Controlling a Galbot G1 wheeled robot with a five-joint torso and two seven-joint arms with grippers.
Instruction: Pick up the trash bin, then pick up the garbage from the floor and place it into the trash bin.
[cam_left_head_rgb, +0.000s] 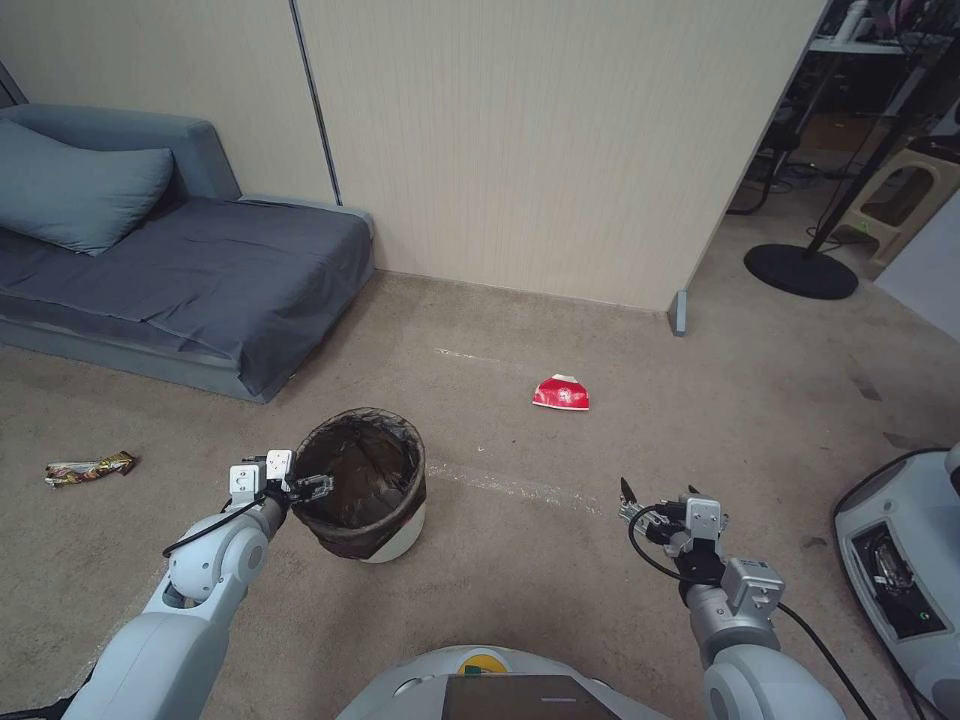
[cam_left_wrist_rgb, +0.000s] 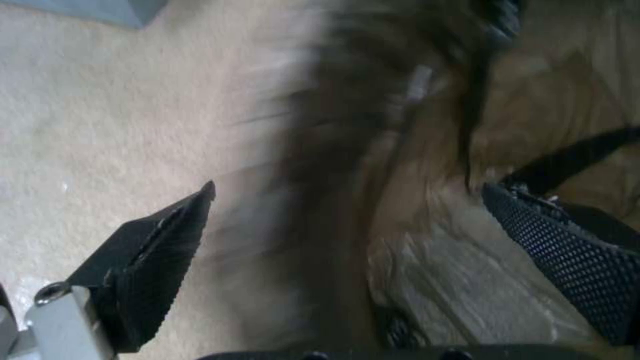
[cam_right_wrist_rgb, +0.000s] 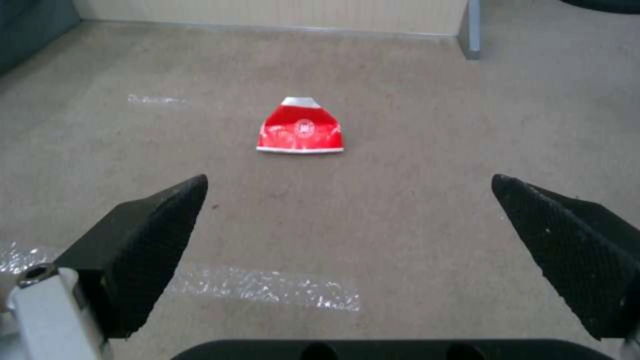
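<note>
Left gripper (cam_left_head_rgb: 312, 488) spread astride trash bin (cam_left_head_rgb: 365, 485) rim | right gripper (cam_left_head_rgb: 632, 505) spread wide, bare floor (cam_left_head_rgb: 560, 470) before red packet (cam_left_head_rgb: 561, 393)

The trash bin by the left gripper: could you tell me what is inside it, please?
The trash bin shows only its dark liner bag; no litter is visible. The near inner wall is hidden by the rim.

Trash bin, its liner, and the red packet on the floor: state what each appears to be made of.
Trash bin: probably smooth white plastic, judging by its even, slightly glossy wall. Liner: thin dark plastic film, wrinkled and folded over the rim. Red packet: likely coated paper or foil, lying flat with a crisp edge and printed emblem; which one cannot be told. Floor: short-pile beige carpet.
</note>
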